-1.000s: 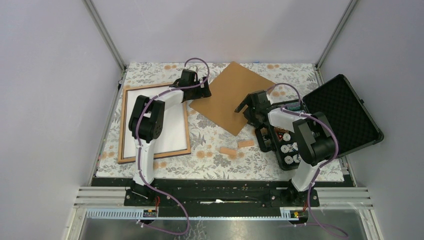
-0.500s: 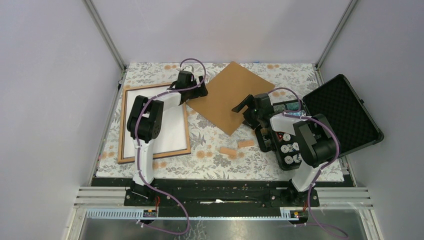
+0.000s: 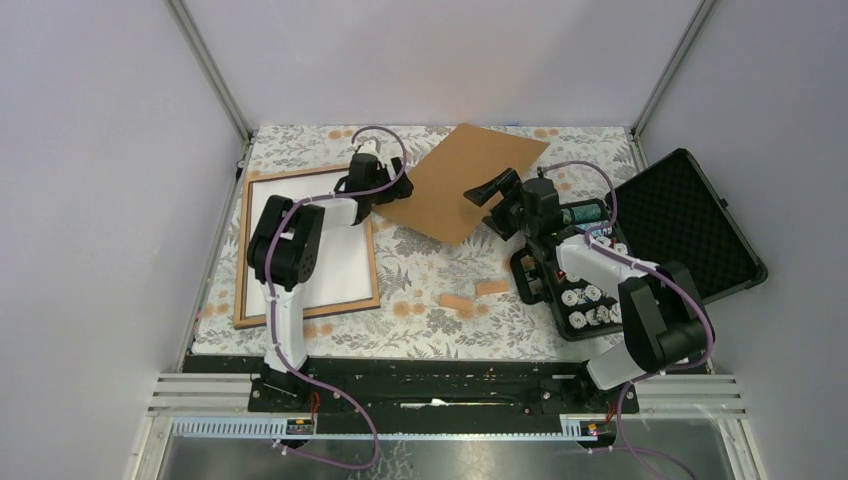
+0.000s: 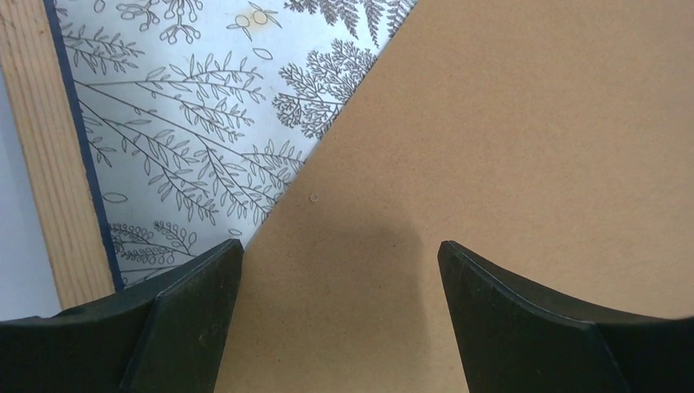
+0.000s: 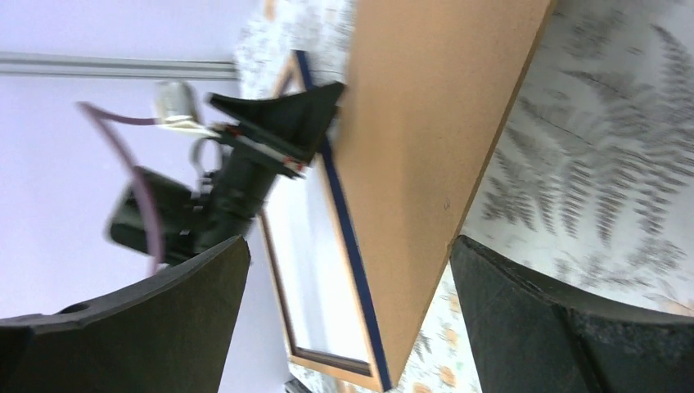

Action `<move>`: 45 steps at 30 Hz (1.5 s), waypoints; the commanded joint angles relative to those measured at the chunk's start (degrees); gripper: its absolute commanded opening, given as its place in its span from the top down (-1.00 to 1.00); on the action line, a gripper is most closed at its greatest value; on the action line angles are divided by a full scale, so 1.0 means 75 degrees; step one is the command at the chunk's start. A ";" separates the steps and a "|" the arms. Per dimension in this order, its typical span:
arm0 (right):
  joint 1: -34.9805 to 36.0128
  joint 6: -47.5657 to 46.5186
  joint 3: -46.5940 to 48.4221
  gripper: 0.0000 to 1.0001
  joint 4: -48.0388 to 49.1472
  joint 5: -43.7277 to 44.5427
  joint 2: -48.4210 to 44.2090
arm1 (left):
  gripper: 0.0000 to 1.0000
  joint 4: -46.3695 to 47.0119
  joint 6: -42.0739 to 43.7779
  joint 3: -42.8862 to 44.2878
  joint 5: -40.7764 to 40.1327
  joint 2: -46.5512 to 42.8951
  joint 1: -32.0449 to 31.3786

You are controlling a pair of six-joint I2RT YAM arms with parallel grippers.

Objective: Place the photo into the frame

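Observation:
The frame (image 3: pixel 243 262) lies flat at the left, its light wood rim around a plain white sheet (image 3: pixel 340 262). Its wood rim with a navy edge shows in the left wrist view (image 4: pixel 49 164) and the right wrist view (image 5: pixel 352 246). The photo's beach print shows nowhere. The brown backing board (image 3: pixel 450 185) lies right of the frame. My left gripper (image 3: pixel 392 188) is open over the board's left corner (image 4: pixel 507 123), jaws wide apart (image 4: pixel 340 250). My right gripper (image 3: pixel 485 200) is open at the board's right edge (image 5: pixel 417 123), jaws wide (image 5: pixel 350 246).
An open black case (image 3: pixel 690 230) stands at the right, with a black tray of round parts (image 3: pixel 580 297) beside it. Two small tan pieces (image 3: pixel 465 298) lie on the floral cloth (image 3: pixel 420 300). Grey walls close in on both sides.
My right gripper has risen. The board has turned and its near corner has shifted away from me. My left gripper has barely moved.

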 commanded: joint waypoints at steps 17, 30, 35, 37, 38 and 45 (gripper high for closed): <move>0.0634 -0.0990 0.2416 -0.82 -0.3130 0.2146 -0.0398 | -0.82 -0.0189 -0.1465 -0.1540 0.2071 -0.0557 -0.1023; 0.0644 -0.1714 0.2774 0.28 -0.4679 0.2473 -0.1237 | -0.97 -0.0297 -0.0405 -0.2281 0.0930 -0.2271 -0.1025; 0.0633 -0.1704 0.2415 0.69 -0.4654 0.2559 -0.1648 | -0.97 0.0382 -0.0486 -0.3177 0.0514 -0.3745 -0.1025; 0.0633 -0.1680 0.2346 0.77 -0.4606 0.2453 -0.1793 | -0.97 0.1039 -0.0712 -0.3950 0.0605 -0.4694 -0.1081; 0.0634 -0.1674 0.2333 0.77 -0.4587 0.2377 -0.1861 | -0.97 0.1350 -0.0784 -0.4330 0.0632 -0.5166 -0.1161; 0.0639 -0.1718 0.2248 0.81 -0.4578 0.2053 -0.2265 | -0.97 0.1619 0.1529 -0.5185 -0.1001 -0.7269 -0.3672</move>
